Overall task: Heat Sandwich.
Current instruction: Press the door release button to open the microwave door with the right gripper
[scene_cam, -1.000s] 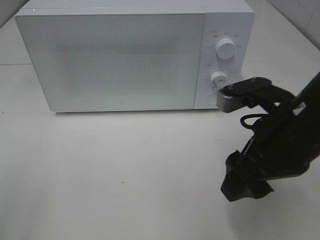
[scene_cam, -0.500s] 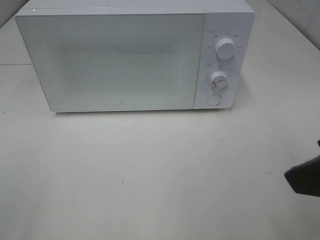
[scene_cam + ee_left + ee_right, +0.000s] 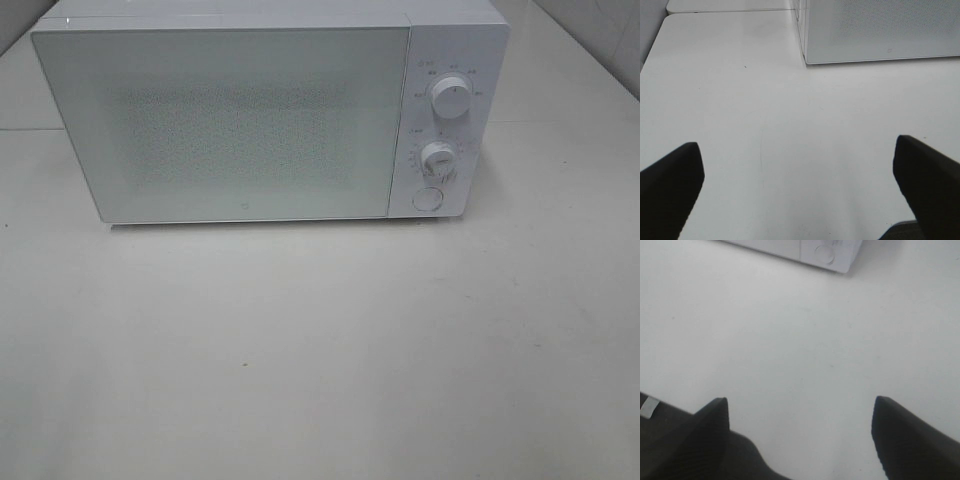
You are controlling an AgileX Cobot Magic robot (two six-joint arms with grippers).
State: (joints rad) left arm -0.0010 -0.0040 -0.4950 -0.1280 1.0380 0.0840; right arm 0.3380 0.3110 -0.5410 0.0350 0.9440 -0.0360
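The sandwich is out of view. A white microwave (image 3: 270, 110) stands at the back of the table with its door shut; two knobs (image 3: 452, 97) and a round button (image 3: 428, 199) sit on its right panel. Neither arm shows in the exterior high view. In the left wrist view my left gripper (image 3: 800, 175) is open over bare table, its dark fingertips (image 3: 671, 172) wide apart and the microwave's lower corner (image 3: 880, 30) ahead of it. My right gripper (image 3: 800, 425) is open too, nothing between its fingers (image 3: 902, 435), with the microwave's control corner (image 3: 825, 252) farther off.
The white tabletop (image 3: 300, 350) stretches in front of the microwave. A seam between table sections (image 3: 730, 10) shows beyond the left gripper. A grey wall edge (image 3: 20, 20) lies at the far left back.
The right arm, which stood by the microwave's button a second ago, has pulled back to the right and left the exterior high view. The microwave has not moved.
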